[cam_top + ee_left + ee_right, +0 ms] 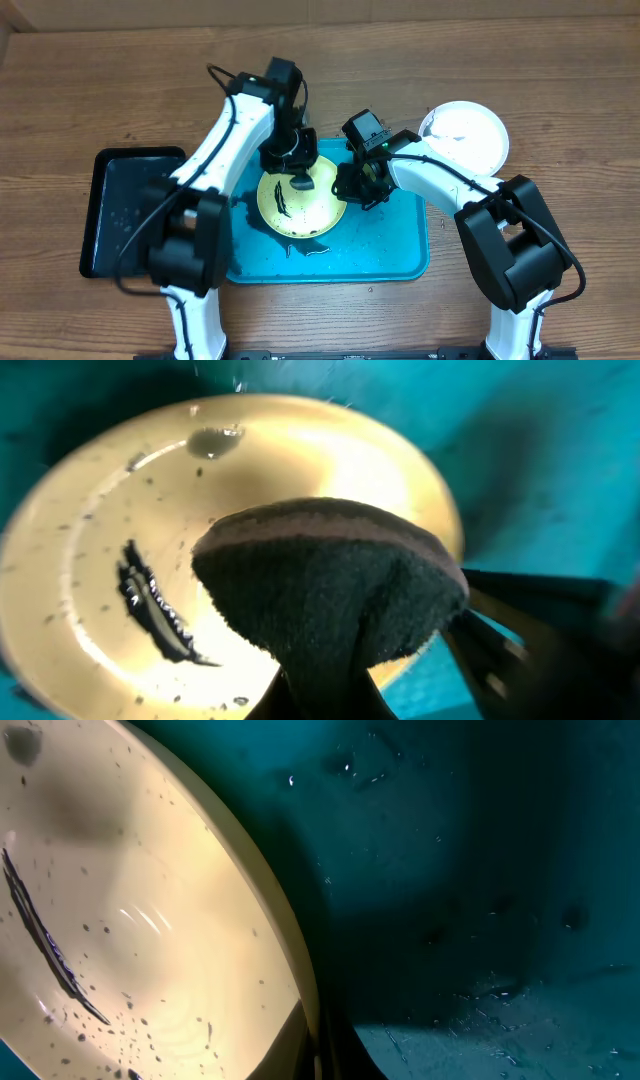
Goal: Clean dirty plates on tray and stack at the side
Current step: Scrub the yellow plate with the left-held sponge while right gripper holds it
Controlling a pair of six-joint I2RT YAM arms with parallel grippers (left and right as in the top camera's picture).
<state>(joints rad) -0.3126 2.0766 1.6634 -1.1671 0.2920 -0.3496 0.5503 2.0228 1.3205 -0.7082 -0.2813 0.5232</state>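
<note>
Left claw: left gripper [293,160] closed, pinching a dark soft scrubbing pad [330,580] above the yellow-green rimmed round plastic plate [300,208].
Right claw: right gripper [357,184] closed, apparently on that plate's right rim.
Plate position: smeared and wet, near the far edge of the bright blue rectangular plastic tray [392,252].
Handling: probably light, stiff, slippery when wet; hold by the raised rim.
Side stack: white round plastic plate [466,136] beyond the tray's far right corner.

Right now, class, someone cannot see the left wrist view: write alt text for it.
A dark scrubbing pad, pinched at the bottom of the frame by the left gripper, covers part of a yellow-green plate. A dark smear and small specks mark the plate's left side. The blue tray lies beneath.
</note>
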